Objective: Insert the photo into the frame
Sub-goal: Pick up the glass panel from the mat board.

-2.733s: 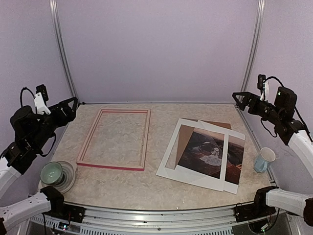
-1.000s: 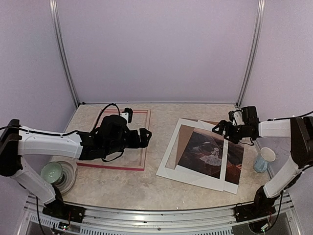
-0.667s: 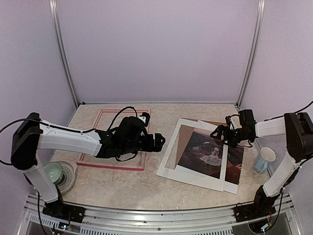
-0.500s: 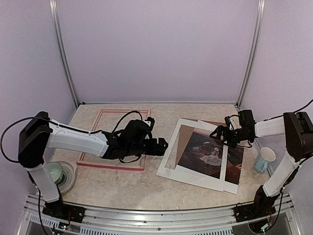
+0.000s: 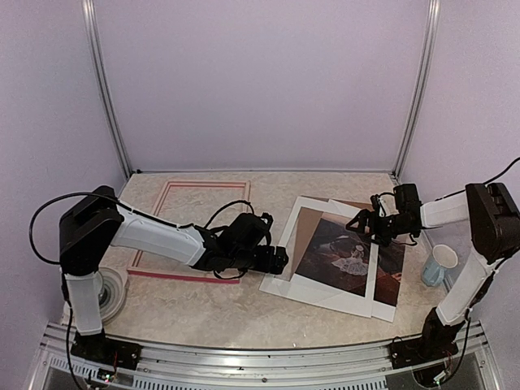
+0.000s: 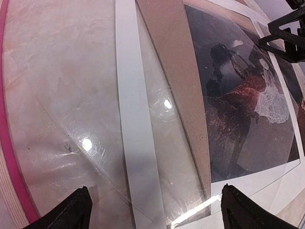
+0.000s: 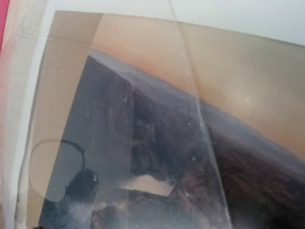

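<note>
Frame (image 5: pixel 191 231) lies flat on the left half of the bench (image 5: pixel 244 317); bench surface shows through its opening. Photo (image 5: pixel 341 248) lies flat to the right, apart from the frame, in a loose stack with a brown board (image 5: pixel 302 231) and a white mat (image 5: pixel 321 294). The photo shows through the mat window. A clear sheet (image 6: pixel 95 157) overlaps the mat's left strip.

Left jaws: low over that strip, spread wide, gripping nothing. In the left wrist view the fingertips (image 6: pixel 71 214) stand either side of the strip.

Right jaws: above the photo's far right corner, parted, gripping nothing. Contact with the stack cannot be told.

Cup (image 5: pixel 439 264) stands near the right edge, plate (image 5: pixel 114 291) near the left.
</note>
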Action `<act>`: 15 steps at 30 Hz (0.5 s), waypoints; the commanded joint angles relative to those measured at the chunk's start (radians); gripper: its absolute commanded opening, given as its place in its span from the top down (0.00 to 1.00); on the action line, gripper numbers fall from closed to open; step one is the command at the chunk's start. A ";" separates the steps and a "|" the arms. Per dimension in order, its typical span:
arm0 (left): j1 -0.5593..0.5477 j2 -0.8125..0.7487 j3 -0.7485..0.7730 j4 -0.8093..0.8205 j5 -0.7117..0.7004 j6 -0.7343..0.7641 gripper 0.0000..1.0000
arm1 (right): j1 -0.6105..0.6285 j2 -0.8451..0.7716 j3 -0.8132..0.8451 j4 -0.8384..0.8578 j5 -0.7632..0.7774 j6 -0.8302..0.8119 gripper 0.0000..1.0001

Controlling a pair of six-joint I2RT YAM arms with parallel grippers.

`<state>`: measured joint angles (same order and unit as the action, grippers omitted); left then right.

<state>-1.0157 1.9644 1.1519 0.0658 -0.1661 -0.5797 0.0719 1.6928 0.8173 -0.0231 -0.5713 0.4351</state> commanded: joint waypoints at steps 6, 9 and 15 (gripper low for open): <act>-0.013 0.041 0.038 -0.012 0.022 -0.013 0.06 | 0.009 0.012 0.008 0.012 -0.062 0.004 0.01; -0.013 0.048 0.039 -0.011 0.021 -0.016 0.06 | 0.009 0.006 0.002 0.019 -0.084 0.011 0.01; -0.013 0.063 0.036 -0.005 0.029 -0.024 0.06 | 0.009 -0.001 -0.015 0.043 -0.127 0.026 0.01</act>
<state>-1.0225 2.0052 1.1694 0.0616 -0.1532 -0.5938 0.0719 1.6962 0.8173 -0.0124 -0.6537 0.4473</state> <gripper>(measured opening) 0.937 0.993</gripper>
